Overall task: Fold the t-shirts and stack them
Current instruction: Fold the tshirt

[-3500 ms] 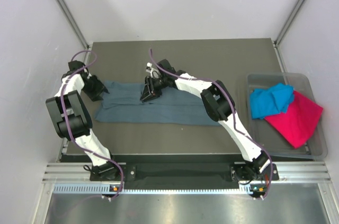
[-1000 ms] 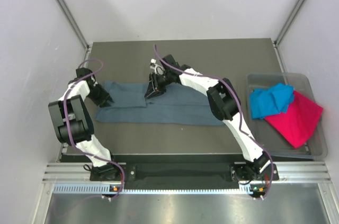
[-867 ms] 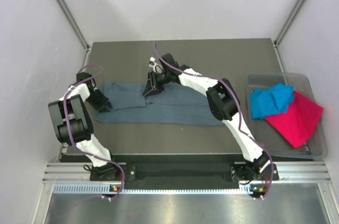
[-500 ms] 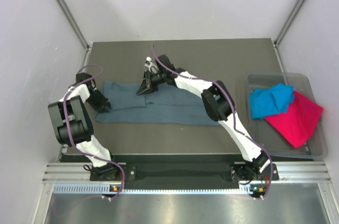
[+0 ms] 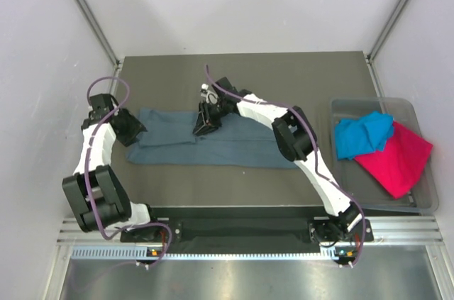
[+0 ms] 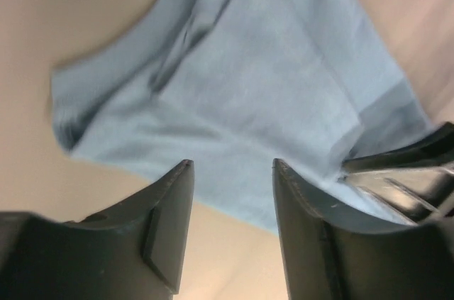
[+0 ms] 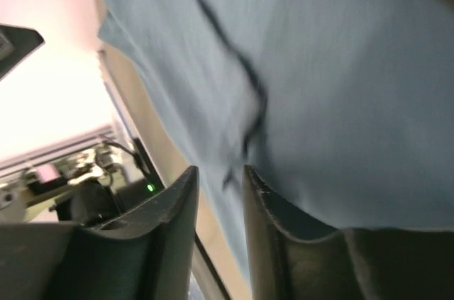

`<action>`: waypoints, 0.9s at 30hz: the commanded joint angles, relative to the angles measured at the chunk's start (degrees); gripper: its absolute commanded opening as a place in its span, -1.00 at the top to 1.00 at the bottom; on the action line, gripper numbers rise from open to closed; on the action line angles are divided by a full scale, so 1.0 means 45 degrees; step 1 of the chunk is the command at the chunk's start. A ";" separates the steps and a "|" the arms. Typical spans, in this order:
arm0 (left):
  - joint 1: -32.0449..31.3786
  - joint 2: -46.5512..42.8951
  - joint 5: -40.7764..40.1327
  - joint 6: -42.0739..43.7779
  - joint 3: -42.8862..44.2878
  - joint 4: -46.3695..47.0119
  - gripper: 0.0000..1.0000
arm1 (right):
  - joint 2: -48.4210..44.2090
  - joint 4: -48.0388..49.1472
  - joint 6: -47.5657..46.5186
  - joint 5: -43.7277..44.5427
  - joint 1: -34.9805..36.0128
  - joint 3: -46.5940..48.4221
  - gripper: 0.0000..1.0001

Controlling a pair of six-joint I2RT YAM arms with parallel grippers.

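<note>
Midway across the table (image 5: 298, 76), the slate-blue t-shirt (image 5: 227, 147) lies folded into a long flat strip, left of centre in the overhead view. The left gripper (image 5: 130, 130) hovers at the strip's left end, jaws wide with nothing between them. The right gripper (image 5: 204, 123) sits over the strip's upper edge, jaws narrowly parted — whether they pinch cloth cannot be told. At right, the turquoise t-shirt (image 5: 362, 135) and the pink t-shirt (image 5: 397, 159) lie bunched — and touching — in a clear tub (image 5: 425, 188).
</note>
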 commanded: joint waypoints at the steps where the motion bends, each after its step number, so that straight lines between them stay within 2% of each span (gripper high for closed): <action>1: 0.0069 -0.1287 -0.0008 -0.0665 -0.1237 -0.0197 -0.16 | -0.3213 -0.3364 -0.2968 0.1392 -0.0427 0.0008 0.22; 3: 0.0050 -0.2147 -0.0513 -0.1017 -0.1651 -0.0273 -0.23 | -0.4232 -0.4128 -0.3812 0.2079 -0.0545 -0.1333 0.10; 7: 0.0147 -0.2520 -0.1316 -0.1447 -0.2120 -0.0684 -0.26 | -0.7546 -0.5555 -0.5942 0.5001 -0.0662 -0.4207 -0.11; 9: 0.0283 -0.2618 -0.1551 -0.1681 -0.2180 -0.0723 -0.26 | -0.8666 -0.5674 -0.6822 0.5964 -0.0643 -0.5980 -0.20; 12: 0.0673 -0.2599 -0.1785 -0.2208 -0.2258 -0.0879 -0.25 | -1.0639 -0.5500 -0.7740 0.8462 -0.0390 -0.8323 -0.36; 16: 0.1201 -0.2346 -0.2060 -0.2814 -0.2589 -0.1075 -0.18 | -1.2923 -0.4582 -0.8793 1.1410 0.0097 -1.1045 -0.35; 22: 0.2646 -0.1799 -0.1319 -0.2699 -0.3331 -0.0490 -0.12 | -1.3555 -0.4014 -1.0922 1.4265 0.1989 -1.3080 -0.33; 27: 0.3136 -0.1310 -0.0946 -0.2113 -0.3410 -0.0275 -0.10 | -1.3125 -0.3897 -1.1336 1.4856 0.2560 -1.3802 -0.35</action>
